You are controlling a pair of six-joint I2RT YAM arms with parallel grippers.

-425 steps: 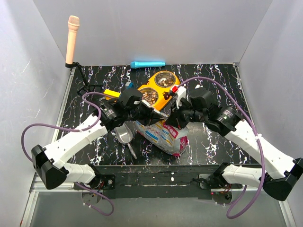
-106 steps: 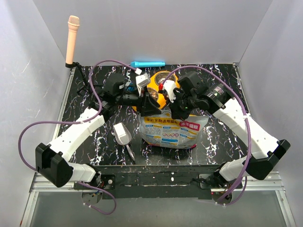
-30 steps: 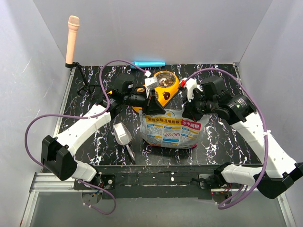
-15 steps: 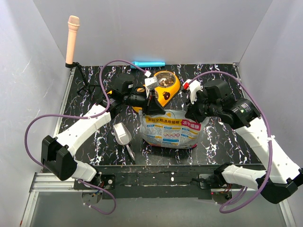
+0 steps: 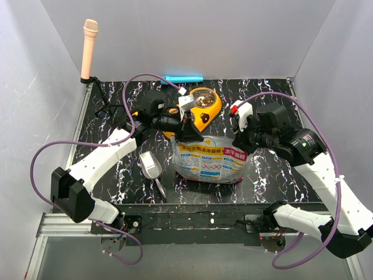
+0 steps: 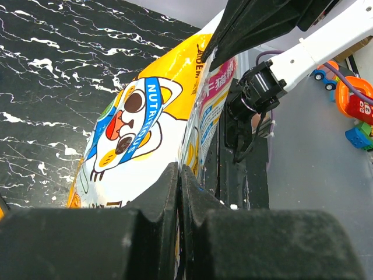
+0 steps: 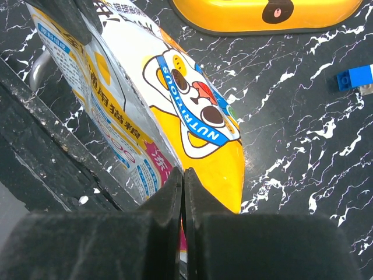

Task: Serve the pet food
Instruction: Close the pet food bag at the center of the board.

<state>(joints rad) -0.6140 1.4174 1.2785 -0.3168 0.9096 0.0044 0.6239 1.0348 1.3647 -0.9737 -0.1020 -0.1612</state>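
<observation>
My left pincer (image 5: 187,129) is clenched on the top edge of the foil bag (image 5: 211,163) at its 10 o'clock corner. My right pincer (image 5: 239,143) is clenched on the same edge at the 2 o'clock corner. Between them the bag stands upright on the black marbled table (image 5: 268,175), its printed face toward my bases. In both wrist views my jaws press flat together with the bag's edge pinched between them. The yellow double bowl (image 5: 214,111) sits at 12 o'clock from the bag, just beside it. The pet food (image 5: 204,100) shows as a brown heap in the bowl's far cup; my left wrist hides the near cup. A grey scoop (image 5: 150,165) lies at 9 o'clock from the bag.
</observation>
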